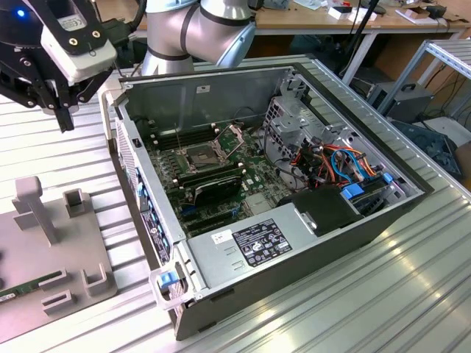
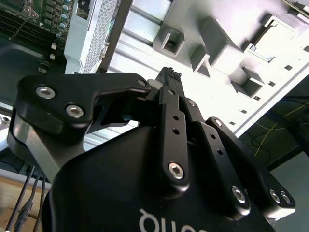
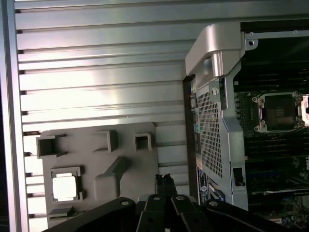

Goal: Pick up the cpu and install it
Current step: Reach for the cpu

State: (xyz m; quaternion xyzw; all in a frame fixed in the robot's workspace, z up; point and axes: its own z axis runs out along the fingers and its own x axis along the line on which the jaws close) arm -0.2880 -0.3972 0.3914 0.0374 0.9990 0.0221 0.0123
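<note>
The cpu (image 3: pixel 65 187) is a small silver-grey square lying flat in a recess of the grey fixture plate (image 3: pixel 125 140), which rests on the ribbed table beside the computer case. In the second wrist view the cpu (image 2: pixel 271 37) sits in its square holder. My gripper (image 3: pixel 165 180) hangs above the plate, off to one side of the cpu, shut with nothing between its fingertips. The exterior view has the gripper (image 1: pixel 66 123) high over the table, on that view's left of the case. The dark socket (image 1: pixel 200 154) on the motherboard lies bare, its metal frame (image 1: pixel 232 136) swung up.
The open computer case (image 1: pixel 243 254) fills the middle of the table, its walls standing around the motherboard. Memory sticks (image 1: pixel 210 176), cables (image 1: pixel 346 165) and a drive cage (image 1: pixel 291 110) crowd the inside. Upright posts and brackets (image 1: pixel 33 206) rise from the fixture plate.
</note>
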